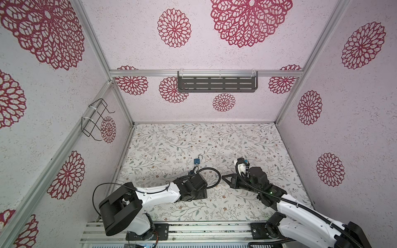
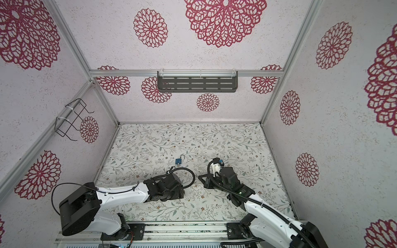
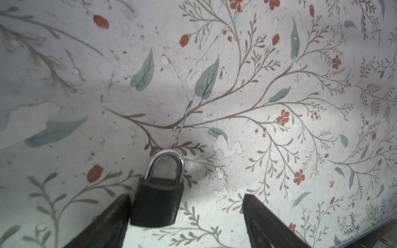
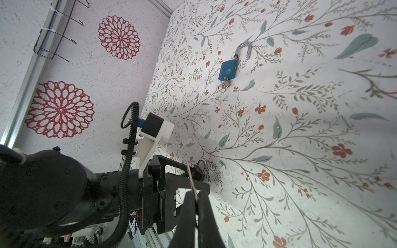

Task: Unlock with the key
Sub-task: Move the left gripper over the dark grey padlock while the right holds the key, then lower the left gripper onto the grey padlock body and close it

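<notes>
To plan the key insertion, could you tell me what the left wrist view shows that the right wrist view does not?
Left wrist only: a close view of the left gripper with jaws wide open, the black padlock against one finger. Right wrist only: the key pinched in the shut right gripper, and a blue padlock lying open with its own key. Both: the left gripper, the black padlock and floral table.

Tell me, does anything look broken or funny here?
Yes. The table cover is scratched and peeling beside the black lock. Farther off, the blue lock lies open with a key left in it.
</notes>
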Robot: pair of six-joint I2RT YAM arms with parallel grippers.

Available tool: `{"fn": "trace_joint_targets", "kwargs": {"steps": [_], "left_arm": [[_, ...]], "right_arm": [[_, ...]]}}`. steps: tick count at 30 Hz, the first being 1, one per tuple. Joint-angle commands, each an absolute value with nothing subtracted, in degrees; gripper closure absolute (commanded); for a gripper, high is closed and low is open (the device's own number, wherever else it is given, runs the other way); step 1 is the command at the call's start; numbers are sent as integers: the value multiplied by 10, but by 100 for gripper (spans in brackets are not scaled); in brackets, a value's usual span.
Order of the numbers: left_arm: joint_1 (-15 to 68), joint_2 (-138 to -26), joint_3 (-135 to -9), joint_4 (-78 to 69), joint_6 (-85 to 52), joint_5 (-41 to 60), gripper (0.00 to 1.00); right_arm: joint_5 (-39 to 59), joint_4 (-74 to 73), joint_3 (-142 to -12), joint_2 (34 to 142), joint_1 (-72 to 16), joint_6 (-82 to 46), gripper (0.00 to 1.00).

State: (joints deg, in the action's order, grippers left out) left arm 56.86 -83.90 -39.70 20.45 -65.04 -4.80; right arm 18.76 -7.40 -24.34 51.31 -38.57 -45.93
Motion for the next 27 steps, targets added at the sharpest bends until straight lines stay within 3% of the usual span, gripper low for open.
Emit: {"fn": "trace_joint_targets", "kwargs": {"steps": [1,15,27], "left_arm": [[582,-829,-407,202,-670,-59,14],[608,-845,-445,262,-705,-113,16],[625,-914,-534,379,-742,-171,24]], "right_arm": [[189,-81,-249,503,-379,-445,100],[197,-90,-238,494,-366,-447,100],[209,-88,-228,486,-351,-451,100]]}}
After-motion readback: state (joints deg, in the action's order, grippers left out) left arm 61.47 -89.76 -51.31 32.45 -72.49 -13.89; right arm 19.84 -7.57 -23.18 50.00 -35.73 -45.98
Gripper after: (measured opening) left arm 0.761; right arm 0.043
